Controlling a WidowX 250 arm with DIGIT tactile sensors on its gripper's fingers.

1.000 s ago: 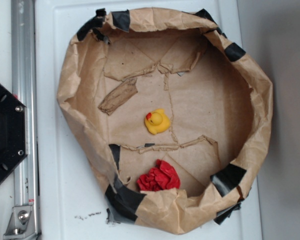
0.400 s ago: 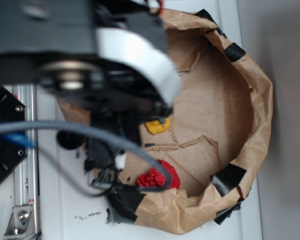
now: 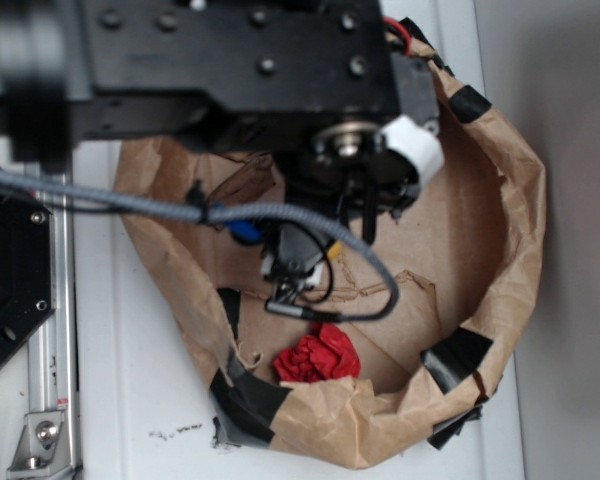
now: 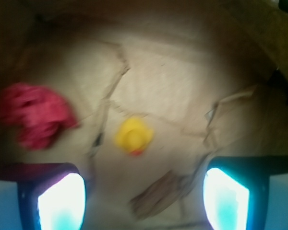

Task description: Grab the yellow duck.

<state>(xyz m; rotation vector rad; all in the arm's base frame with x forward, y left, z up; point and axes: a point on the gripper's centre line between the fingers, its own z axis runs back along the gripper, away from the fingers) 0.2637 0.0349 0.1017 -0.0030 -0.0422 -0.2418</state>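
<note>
A robot arm (image 3: 230,70) hung over a crumpled brown paper bowl (image 3: 525,215) on a white desk (image 3: 130,400), filling the upper left of the overhead frame and hiding the centre of the bowl's floor. The yellow duck (image 4: 133,136), the object to be grabbed, sat on the paper floor near the middle of the wrist camera's frame, its red-orange beak pointing toward the bottom edge; in the overhead view it was covered by the arm. The gripper (image 4: 144,191) was spread wide, its two fingers (image 4: 62,196) glowing pale at the lower corners of the wrist frame, nothing between them, and the duck lay above the gap and slightly left of its midline. A red paper wad (image 4: 33,117) rested at the left of the wrist frame, apart from the duck. Doing the step well would likely mean shifting a little toward the duck until it sat squarely between the fingers, then descending straight and closing only once both fingers flanked the rounded body. The glossy surface could slip under an off-centre squeeze, and the raised paper creases (image 4: 108,91) nearby might catch a fingertip.
</note>
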